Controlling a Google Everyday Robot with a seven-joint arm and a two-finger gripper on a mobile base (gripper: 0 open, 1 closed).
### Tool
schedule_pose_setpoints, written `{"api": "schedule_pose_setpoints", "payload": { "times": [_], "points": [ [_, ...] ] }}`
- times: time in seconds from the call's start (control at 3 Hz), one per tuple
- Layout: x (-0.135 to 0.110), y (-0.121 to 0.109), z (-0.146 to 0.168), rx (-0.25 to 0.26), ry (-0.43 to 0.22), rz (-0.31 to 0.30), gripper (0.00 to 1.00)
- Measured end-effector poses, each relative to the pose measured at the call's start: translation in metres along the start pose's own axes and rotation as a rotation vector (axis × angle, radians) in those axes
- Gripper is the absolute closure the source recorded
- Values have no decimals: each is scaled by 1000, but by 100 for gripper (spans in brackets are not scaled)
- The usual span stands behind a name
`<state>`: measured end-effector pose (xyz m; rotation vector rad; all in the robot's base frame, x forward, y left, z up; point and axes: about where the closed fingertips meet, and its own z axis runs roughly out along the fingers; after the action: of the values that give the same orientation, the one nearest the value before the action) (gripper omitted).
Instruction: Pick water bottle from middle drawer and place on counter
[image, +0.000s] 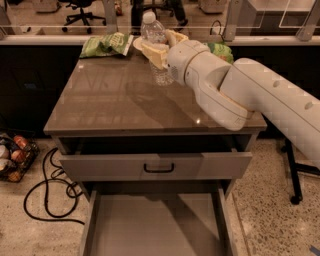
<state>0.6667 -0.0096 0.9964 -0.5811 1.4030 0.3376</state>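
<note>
Green snack bag (102, 45) lying flat at the far left corner of the bench (110, 105). Second green bag (221, 49) at the far edge toward the right corner, partly hidden. Between the two bags, at the far edge, gripper (159, 47) closed around the water bottle (151, 31). Under the front edge, top drawer (110, 167) with a black handle (159, 168), pulled out a little. On the speckled floor (270, 200) left of the front left corner, looping black cable (47, 197) and a basket (15, 160) of small round things. Right of the bench, black stand (295, 187) on the floor. Beyond the far edge, office chair (80, 12).
</note>
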Motion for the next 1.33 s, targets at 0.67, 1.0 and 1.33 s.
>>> {"api": "schedule_pose_setpoints", "payload": {
  "times": [0.67,1.0,1.33],
  "points": [
    [-32,106,33,-274,14,140,100],
    [-16,94,34,-304,70,183,100],
    [29,8,28,-180,152,190,100]
  ]
}}
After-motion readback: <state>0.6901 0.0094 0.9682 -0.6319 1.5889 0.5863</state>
